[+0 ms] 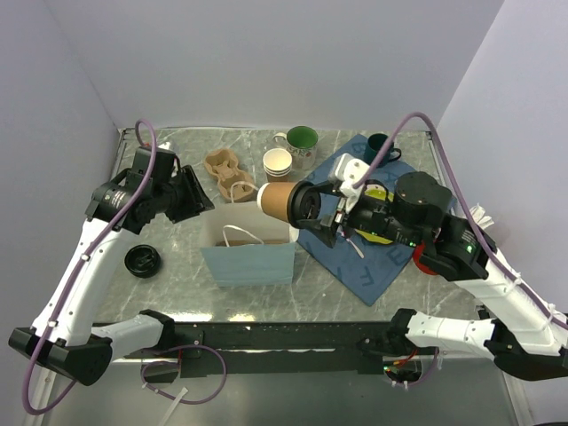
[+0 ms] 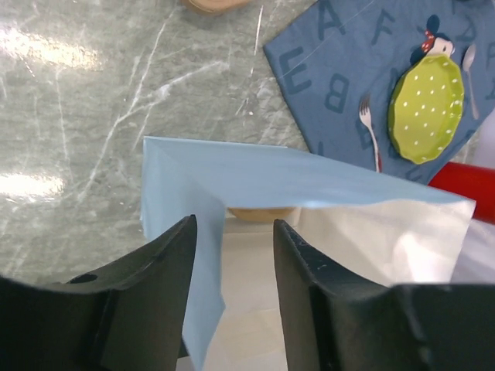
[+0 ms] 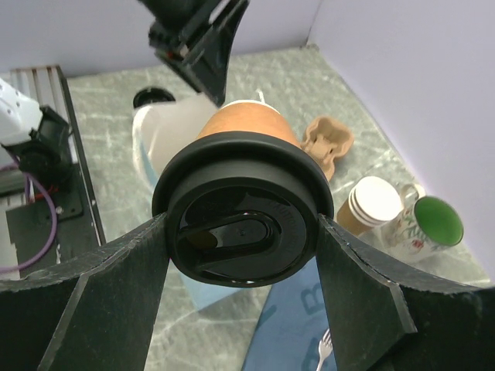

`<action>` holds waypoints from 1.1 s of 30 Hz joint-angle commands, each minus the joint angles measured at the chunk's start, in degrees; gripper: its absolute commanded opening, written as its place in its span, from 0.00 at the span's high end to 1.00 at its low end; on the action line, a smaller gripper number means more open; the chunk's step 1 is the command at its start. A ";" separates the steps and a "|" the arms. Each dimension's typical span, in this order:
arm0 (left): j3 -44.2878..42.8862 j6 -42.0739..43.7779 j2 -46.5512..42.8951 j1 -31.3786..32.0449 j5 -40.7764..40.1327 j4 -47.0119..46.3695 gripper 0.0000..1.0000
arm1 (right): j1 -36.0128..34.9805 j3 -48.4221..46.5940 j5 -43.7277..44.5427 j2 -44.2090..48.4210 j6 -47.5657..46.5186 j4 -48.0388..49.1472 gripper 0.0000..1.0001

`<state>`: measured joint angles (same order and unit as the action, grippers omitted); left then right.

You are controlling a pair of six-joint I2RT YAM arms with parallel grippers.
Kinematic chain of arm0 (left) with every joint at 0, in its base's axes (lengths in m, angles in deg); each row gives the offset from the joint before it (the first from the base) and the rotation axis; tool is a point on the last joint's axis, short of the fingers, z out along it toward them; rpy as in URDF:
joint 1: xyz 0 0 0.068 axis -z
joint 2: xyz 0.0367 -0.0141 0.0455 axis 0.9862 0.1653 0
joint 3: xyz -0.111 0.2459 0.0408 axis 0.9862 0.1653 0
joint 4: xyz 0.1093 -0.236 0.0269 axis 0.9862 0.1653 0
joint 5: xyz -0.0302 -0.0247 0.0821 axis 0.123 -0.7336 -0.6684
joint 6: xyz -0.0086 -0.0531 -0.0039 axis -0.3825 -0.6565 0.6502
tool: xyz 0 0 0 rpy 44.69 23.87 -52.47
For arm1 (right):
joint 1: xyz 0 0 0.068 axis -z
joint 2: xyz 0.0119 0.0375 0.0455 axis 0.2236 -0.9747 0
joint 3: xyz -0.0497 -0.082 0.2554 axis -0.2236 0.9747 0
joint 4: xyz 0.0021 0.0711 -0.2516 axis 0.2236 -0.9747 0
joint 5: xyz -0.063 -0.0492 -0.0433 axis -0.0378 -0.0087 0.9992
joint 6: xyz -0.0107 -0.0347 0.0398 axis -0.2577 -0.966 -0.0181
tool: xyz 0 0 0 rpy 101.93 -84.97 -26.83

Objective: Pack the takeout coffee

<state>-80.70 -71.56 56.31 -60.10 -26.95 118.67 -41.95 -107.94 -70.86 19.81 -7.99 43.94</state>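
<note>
The takeout coffee (image 1: 280, 200), a brown paper cup with a black lid (image 3: 242, 224), lies on its side in the air over the right end of the light blue paper bag (image 1: 253, 262). My right gripper (image 1: 318, 213) is shut on the lid's rim, one finger on each side (image 3: 242, 232). My left gripper (image 1: 202, 197) is at the bag's top left corner. In the left wrist view its fingers (image 2: 233, 232) stand apart, astride the bag's blue wall (image 2: 255, 174), with the white inside visible.
A loose black lid (image 1: 142, 261) lies left of the bag. Behind it are a pulp cup carrier (image 1: 226, 173), a stack of lidless cups (image 1: 278, 164) and a green mug (image 1: 300, 142). A blue alphabet mat (image 1: 373, 266) lies at right, with a dark mug (image 1: 380, 145).
</note>
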 commanded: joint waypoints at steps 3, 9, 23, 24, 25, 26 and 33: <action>0.89 3.89 -1.38 0.10 -0.43 -0.21 0.48 | 0.12 -4.97 -2.86 -3.42 -2.96 -3.98 0.55; 2.39 6.44 -1.91 0.10 -1.93 1.20 0.48 | -0.41 -10.07 -3.05 -8.52 -5.51 -9.44 0.55; 5.55 13.04 -2.34 0.10 7.81 -11.70 0.93 | -3.40 -18.16 2.13 -21.09 -12.10 -16.21 0.56; 5.90 13.04 -2.61 0.10 8.43 -12.68 0.95 | -3.83 -18.42 2.84 -21.53 -12.37 -16.73 0.56; 7.30 12.86 -3.65 0.10 9.31 -14.08 0.97 | -4.88 -17.99 3.37 -21.97 -12.72 -17.00 0.56; 8.27 12.25 -4.36 0.10 11.40 -17.14 0.99 | -5.33 -17.20 3.81 -22.14 -13.33 -17.26 0.56; 19.51 11.36 -14.46 0.10 16.70 -29.55 0.99 | -8.58 -14.03 14.69 -25.39 -12.02 -17.27 0.58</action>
<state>-65.00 -60.30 47.78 -60.10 -15.39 98.91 -49.47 -122.32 -63.66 -4.34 -20.42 26.21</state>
